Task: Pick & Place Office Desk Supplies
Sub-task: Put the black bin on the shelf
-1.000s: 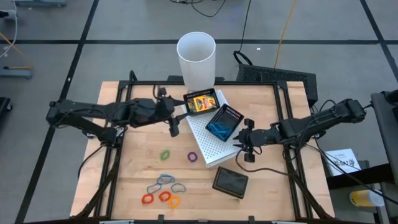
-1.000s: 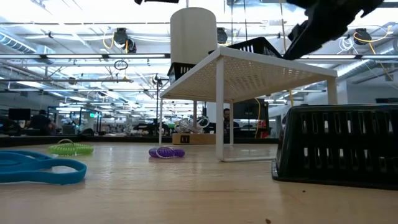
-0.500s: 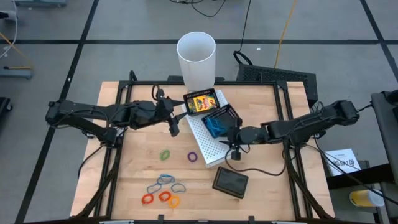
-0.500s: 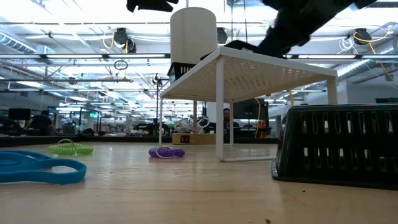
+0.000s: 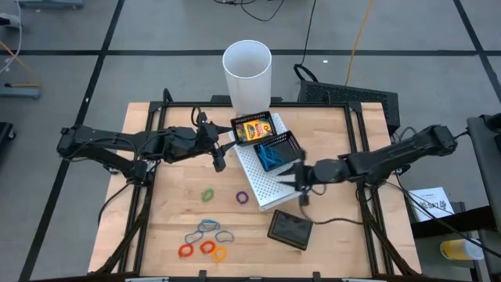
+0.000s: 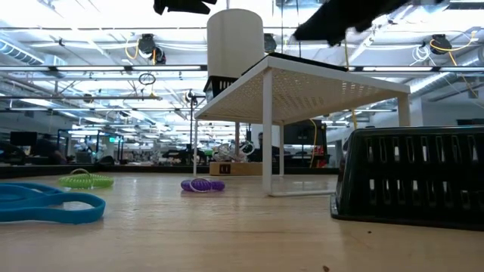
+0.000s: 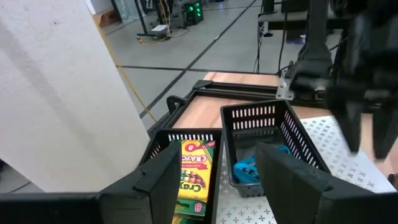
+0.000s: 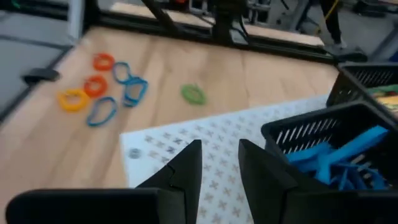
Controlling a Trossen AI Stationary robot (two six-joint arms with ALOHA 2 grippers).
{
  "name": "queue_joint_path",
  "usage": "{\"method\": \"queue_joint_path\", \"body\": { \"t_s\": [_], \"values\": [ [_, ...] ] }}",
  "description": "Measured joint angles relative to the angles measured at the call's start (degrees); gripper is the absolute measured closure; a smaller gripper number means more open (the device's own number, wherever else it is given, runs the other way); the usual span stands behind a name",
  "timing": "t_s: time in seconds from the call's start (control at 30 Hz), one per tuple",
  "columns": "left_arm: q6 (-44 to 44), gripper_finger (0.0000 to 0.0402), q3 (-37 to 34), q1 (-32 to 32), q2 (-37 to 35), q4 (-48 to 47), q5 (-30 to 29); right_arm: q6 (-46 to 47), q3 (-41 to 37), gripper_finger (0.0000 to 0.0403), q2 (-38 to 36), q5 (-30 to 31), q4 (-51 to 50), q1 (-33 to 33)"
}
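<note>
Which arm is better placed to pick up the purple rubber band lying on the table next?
Probably the right: its gripper is over the white shelf, beside the purple band. The left gripper sits farther off.

From above, the left claw [image 5: 220, 157] hovers beside a mesh bin holding a crayon box [image 5: 253, 128]. The right claw [image 5: 296, 178] sits over the white perforated shelf [image 5: 262, 185], by a bin of blue loops [image 5: 272, 156]. Coloured rubber bands [image 5: 205, 239] lie scattered on the wooden surface [image 5: 172, 204].
</note>
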Motion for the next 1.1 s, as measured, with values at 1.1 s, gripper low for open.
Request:
{"method": "queue_joint_path", "body": {
  "t_s": [1.1],
  "values": [
    [-0.1,0.0188,0.0,0.0,0.0,0.1,0.0,4.4,-12.5,0.0310,-13.3,5.5,-0.5,-13.0]
  ]
}}
